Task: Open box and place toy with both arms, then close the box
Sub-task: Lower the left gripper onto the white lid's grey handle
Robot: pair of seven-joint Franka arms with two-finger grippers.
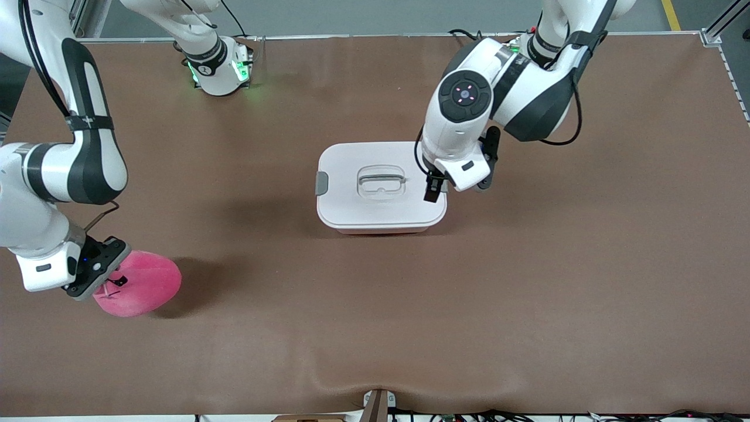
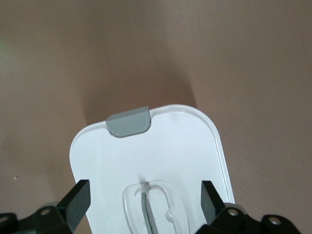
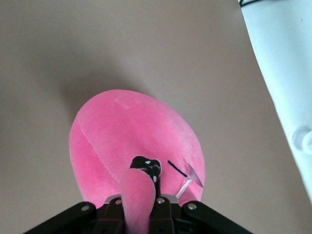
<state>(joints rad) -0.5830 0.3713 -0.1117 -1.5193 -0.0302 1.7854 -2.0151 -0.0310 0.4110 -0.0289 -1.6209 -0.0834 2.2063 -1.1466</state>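
The toy hangs above the brown surface, nearer the front camera than the box and toward the right arm's end. The right gripper has its fingers clenched on a small part of the toy. The box sits mid-surface, lid on. The left gripper hangs over the box's end, fingers spread wide and empty.

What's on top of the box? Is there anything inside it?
A white lid covers the box, with a grey clip and a handle in the middle. The open left gripper is over it. The lid hides the inside.
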